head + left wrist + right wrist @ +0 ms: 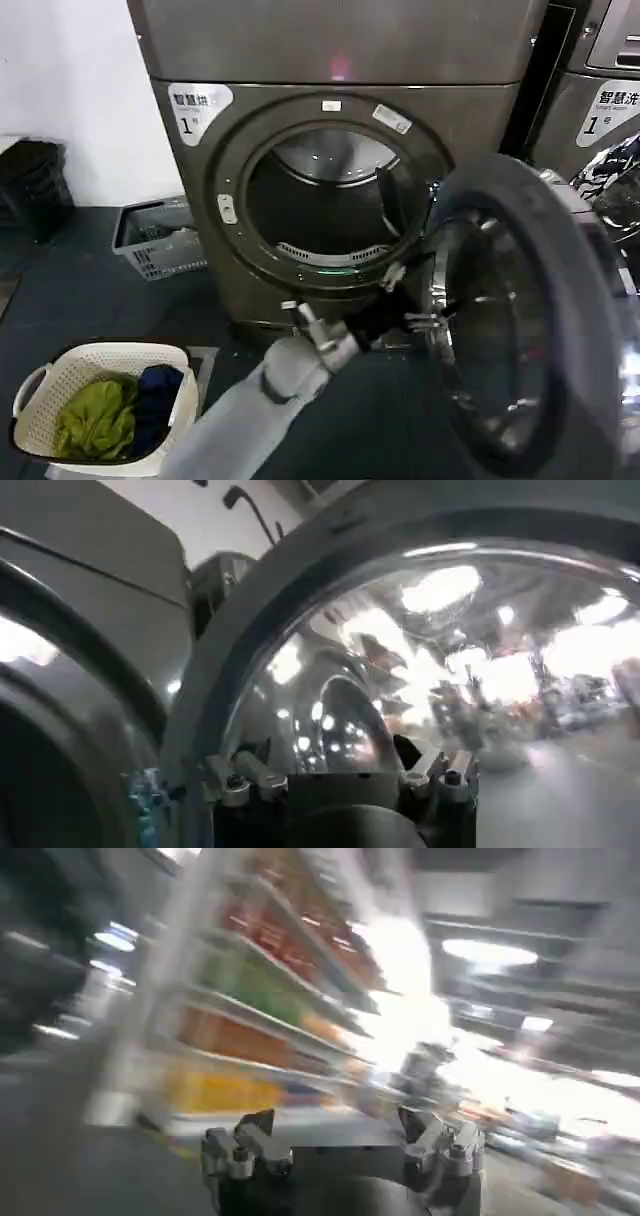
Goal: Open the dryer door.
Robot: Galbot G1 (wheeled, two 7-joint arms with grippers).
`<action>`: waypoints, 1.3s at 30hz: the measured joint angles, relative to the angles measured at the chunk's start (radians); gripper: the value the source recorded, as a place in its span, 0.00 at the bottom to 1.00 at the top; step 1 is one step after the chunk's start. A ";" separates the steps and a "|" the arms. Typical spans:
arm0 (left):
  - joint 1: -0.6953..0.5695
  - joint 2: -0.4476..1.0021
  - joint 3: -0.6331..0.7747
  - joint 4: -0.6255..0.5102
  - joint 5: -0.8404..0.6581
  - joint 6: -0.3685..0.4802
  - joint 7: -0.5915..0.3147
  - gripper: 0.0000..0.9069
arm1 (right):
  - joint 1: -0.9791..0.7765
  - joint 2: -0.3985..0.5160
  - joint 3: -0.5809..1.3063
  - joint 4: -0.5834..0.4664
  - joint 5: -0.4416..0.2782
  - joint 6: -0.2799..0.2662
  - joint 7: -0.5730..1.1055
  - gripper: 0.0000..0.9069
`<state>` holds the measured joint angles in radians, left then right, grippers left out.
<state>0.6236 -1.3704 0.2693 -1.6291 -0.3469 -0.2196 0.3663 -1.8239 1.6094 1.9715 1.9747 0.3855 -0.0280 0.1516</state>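
1. My left gripper [418, 322] sits low in front of the dryer, at the inner edge of the dryer door [520, 310], just below the drum opening. In the left wrist view the fingers [243, 778] stand spread wide with the door's chrome ring [420, 660] right before them and nothing clamped between.
2. My right gripper [340, 1148] is spread wide too, holding nothing, and faces out into the room toward blurred shelves [270, 1018].
3. The dryer door already stands swung well out to the right of the dryer [340, 190], grey inner face towards me, drum opening exposed.
4. I judge the door heavy and rigid, turning only on its hinge, so it wants a steady push along its arc.
5. The chrome looks slick and the glass could mark. I would bear on the thick grey rim, not the window.
6. A white basket [100, 410] of clothes stands at lower left, well apart.
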 joint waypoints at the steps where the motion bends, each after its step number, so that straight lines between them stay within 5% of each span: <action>1: -0.008 -0.016 0.011 0.015 0.004 0.001 -0.003 1.00 | 0.006 0.000 0.015 0.007 0.000 -0.029 0.032 1.00; 6: -0.033 -0.077 0.038 0.074 0.010 0.011 -0.009 1.00 | 0.037 0.000 0.097 0.057 -0.022 -0.177 0.165 1.00; 9: -0.048 -0.111 0.043 0.108 0.013 0.017 -0.012 1.00 | 0.040 0.000 0.134 0.065 -0.045 -0.206 0.199 1.00; 17: -0.065 -0.164 0.051 0.160 0.012 0.030 -0.013 1.00 | 0.044 0.000 0.161 0.020 -0.052 -0.148 0.243 1.00; 21: -0.050 -0.146 0.048 0.133 0.010 0.110 0.005 1.00 | 0.049 0.000 0.155 0.002 -0.045 -0.143 0.244 1.00; 39: 0.174 0.238 -0.097 -0.324 -0.030 0.219 -0.041 1.00 | 0.062 0.000 0.093 0.026 -0.042 -0.139 0.233 1.00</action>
<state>0.7972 -1.1321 0.1723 -1.9532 -0.3767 -0.0010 0.3252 -1.7617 1.6091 2.0645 2.0010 0.3432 -0.1666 0.3846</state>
